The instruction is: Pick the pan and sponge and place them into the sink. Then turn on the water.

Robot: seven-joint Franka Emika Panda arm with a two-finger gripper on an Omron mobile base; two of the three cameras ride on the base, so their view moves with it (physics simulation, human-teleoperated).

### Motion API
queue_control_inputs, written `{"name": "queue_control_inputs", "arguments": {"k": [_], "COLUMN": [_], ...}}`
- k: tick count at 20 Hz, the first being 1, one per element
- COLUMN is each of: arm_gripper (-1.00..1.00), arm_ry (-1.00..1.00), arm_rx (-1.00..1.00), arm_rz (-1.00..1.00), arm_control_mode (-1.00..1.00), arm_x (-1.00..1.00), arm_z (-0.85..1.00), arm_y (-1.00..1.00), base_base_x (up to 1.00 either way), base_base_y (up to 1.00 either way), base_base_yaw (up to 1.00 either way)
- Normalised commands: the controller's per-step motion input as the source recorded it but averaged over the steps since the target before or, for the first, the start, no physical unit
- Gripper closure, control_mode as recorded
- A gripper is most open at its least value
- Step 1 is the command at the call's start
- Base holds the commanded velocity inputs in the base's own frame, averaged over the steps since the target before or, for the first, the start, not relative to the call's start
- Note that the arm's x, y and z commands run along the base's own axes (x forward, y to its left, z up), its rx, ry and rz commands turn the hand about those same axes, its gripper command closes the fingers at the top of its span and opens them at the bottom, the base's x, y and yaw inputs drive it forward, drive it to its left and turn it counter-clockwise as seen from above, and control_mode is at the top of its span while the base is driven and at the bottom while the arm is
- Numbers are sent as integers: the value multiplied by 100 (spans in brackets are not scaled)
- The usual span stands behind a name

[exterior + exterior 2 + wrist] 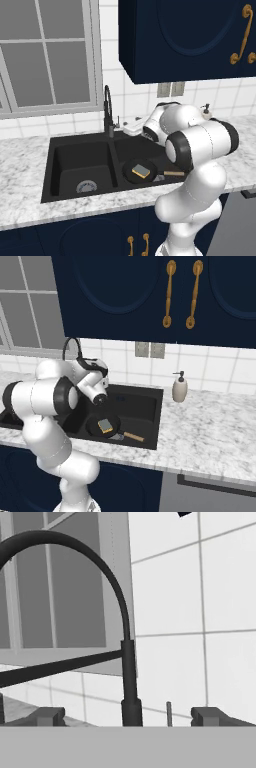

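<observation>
Two of three steps look done: the pan (138,171) sits in the right basin of the sink (65,152), near its front edge, wooden handle pointing toward the sink's right edge, and the sponge (141,172) lies inside the pan. No stream falls from the faucet (127,677), so I judge the water step is still to do.

My gripper (129,716) has its jaws spread wide, nothing between them. In the hand view the faucet's upright stem stands dead centre between my fingertips (50,716), further back toward the sink's back edge; a thin lever (169,713) rises just beside the stem.

Next move, as I read it: ease forward to the faucet base and push its handle, without clipping the gooseneck. Pan and sponge lie well below and behind the jaws.
</observation>
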Motion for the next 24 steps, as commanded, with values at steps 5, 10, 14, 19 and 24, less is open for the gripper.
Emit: {"name": "queue_control_inputs", "arguments": {"k": [5, 10, 14, 19, 24], "arm_gripper": [-100, -100, -100, -100, -100], "arm_ry": [1, 1, 0, 0, 0], "arm_rx": [0, 0, 0, 0, 0], "arm_rz": [-1, 0, 0, 0, -5], "arm_control_mode": [-100, -100, -100, -100, -100], "arm_x": [20, 17, 32, 31, 26], "arm_z": [-6, -15, -38, -13, -4], "arm_y": [0, -5, 0, 1, 10], "base_base_x": [0, 0, 0, 0, 0], "base_base_y": [0, 0, 0, 0, 0], "base_base_yaw": [0, 0, 0, 0, 0]}}
